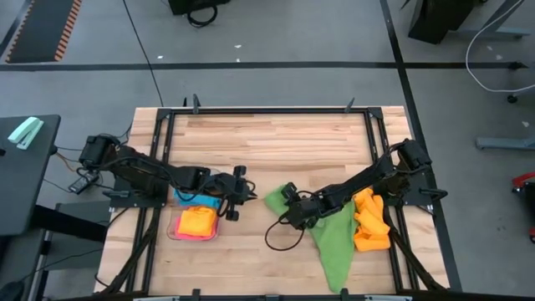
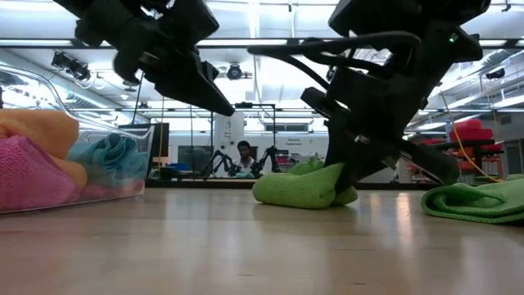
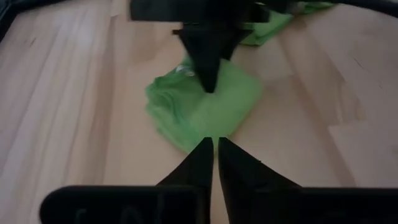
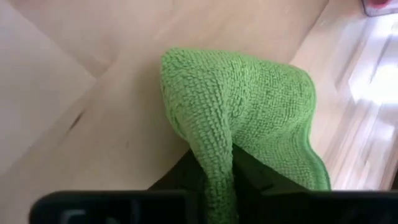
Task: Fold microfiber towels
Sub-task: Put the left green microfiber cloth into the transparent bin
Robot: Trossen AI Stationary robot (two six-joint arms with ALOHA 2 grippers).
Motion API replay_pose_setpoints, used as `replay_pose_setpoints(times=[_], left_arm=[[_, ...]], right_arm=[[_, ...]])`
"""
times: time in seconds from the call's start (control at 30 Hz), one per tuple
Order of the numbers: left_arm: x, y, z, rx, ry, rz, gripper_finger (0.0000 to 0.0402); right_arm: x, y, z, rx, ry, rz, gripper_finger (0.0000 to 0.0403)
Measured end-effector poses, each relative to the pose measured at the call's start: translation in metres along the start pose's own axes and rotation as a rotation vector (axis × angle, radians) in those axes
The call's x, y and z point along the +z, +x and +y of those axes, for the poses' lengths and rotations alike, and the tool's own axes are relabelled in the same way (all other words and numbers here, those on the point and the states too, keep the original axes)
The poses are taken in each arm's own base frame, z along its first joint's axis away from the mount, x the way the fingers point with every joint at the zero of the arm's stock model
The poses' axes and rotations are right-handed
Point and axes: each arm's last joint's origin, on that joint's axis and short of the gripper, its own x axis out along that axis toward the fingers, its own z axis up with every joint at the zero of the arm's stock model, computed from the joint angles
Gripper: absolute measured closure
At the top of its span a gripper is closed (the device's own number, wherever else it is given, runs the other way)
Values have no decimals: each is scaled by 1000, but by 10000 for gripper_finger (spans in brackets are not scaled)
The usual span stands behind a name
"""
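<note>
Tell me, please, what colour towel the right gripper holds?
Green towel; right wrist view shows it best.

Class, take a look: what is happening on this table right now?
The right claw has pinched a fold of the green towel near the table's middle. The left claw, shut and empty, hangs facing it. Orange, pink and blue towels sit in the clear tray at left; another orange towel lies at right.

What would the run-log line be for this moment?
right hand: shut on green towel | left hand: shut, empty, by tray | orange towel at right: unfolded
</note>
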Motion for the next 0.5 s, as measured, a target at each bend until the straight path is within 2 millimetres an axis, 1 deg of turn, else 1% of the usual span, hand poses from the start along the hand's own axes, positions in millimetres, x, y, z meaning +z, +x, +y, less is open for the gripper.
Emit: replay_pose_setpoints(times=[0.07,0.2,0.27,0.5], left_arm=[[1,-1,-4,-11,25,-5,355],[5,-1,-10,-23,37,-43,318],[5,1,-13,-29,61,-50,293],[-4,15,-23,-7,118,-9,197]], right_arm=[[0,1,-2,3,23,-16,357],[-3,3,-14,18,138,-57,361],[-6,1,-22,22,196,-74,361],[-13,-11,-45,65,381,-168,362]])
